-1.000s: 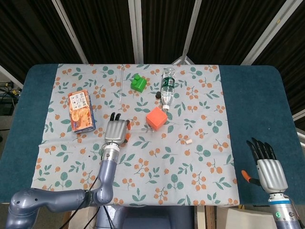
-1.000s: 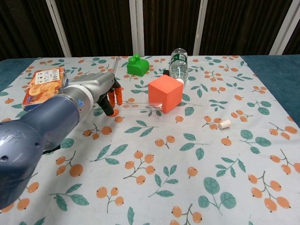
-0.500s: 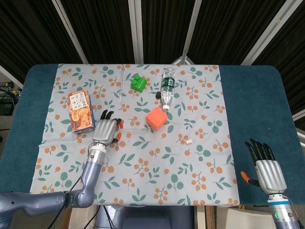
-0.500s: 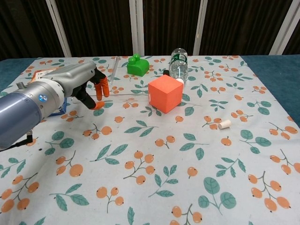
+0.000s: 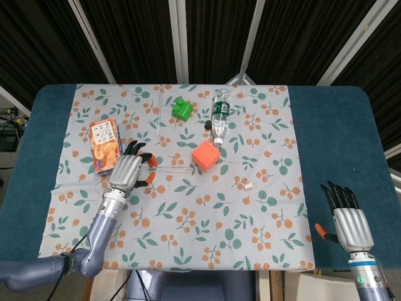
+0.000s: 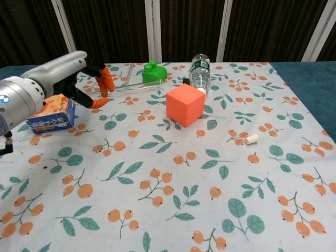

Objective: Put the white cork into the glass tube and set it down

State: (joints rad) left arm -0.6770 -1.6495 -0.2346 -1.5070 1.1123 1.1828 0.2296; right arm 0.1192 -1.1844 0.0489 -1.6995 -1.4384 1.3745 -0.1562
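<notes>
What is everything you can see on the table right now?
white cork: one, white, lying on the cloth to the right of the cube
glass tube: one, clear, pinched by the left hand
thin rod: one, clear, lying left of the green block
cube: one, orange-red, mid-cloth
green block: one, green, far side
water bottle: one, clear, lying on its side behind the cube
snack box: one, orange and blue, left side
tablecloth: one, white with a leaf and berry print
table: one, dark blue
left hand: holds the tube
right hand: fingers apart, holding nothing, near right edge
</notes>
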